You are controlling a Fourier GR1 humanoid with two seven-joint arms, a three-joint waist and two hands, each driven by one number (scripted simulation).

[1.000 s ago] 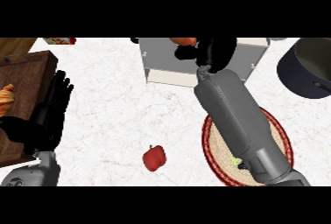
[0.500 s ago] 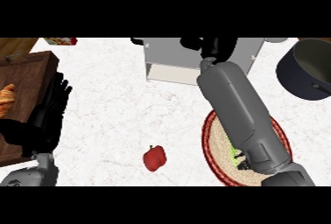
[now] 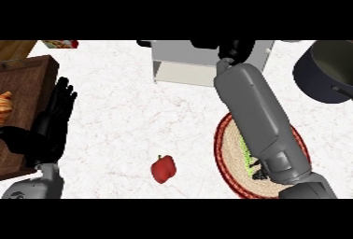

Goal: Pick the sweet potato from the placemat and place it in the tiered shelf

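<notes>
My right hand [image 3: 235, 49] reaches over the top of the white tiered shelf [image 3: 185, 59] at the back edge of the view. Its fingers curl downward and are partly cut off by that edge. The sweet potato is hidden in this hand and shows nowhere else. My grey right forearm [image 3: 255, 116] stretches from the lower right across the round woven placemat [image 3: 230, 173] with its red rim. At the left, my left hand [image 3: 52, 117] rests open with its fingers up, beside a wooden board.
A red pepper [image 3: 163, 169] lies on the white counter left of the placemat. Something green [image 3: 245, 154] is pictured on the placemat beside my forearm. A dark pot [image 3: 329, 70] stands at the back right. The wooden board [image 3: 26, 88] at the left carries a croissant [image 3: 5, 105].
My right hand has moved farther back, over the shelf's top. The reddish sweet potato seen in it a second ago is now out of sight. The left hand has stayed still.
</notes>
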